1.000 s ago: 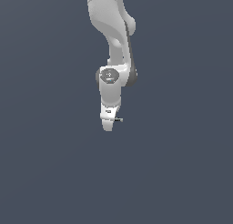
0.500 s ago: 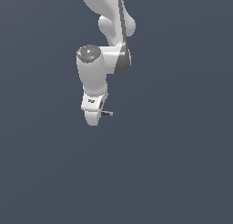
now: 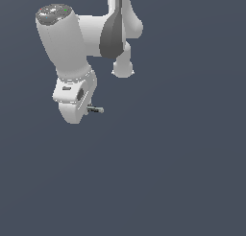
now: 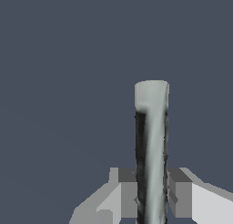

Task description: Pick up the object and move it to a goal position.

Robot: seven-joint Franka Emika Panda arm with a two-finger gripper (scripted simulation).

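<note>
The object is a thin grey-silver rod with black segments (image 3: pixel 96 110). In the exterior view only its end sticks out sideways from the white hand, toward that view's right. In the wrist view the rod (image 4: pixel 152 141) fills the middle, clamped between the two grey finger pads (image 4: pixel 128 191). My gripper (image 3: pixel 85 107) is shut on the rod and holds it in the air at the exterior view's upper left. The fingers themselves are mostly hidden behind the hand in the exterior view. No goal marker shows.
The white arm (image 3: pixel 113 31) reaches down from the top of the exterior view. Behind everything is a plain dark blue-grey background with no other objects visible.
The arm has swung toward the exterior view's left and upward, carrying the rod with it. The hand looks larger now. The grip on the rod has not changed.
</note>
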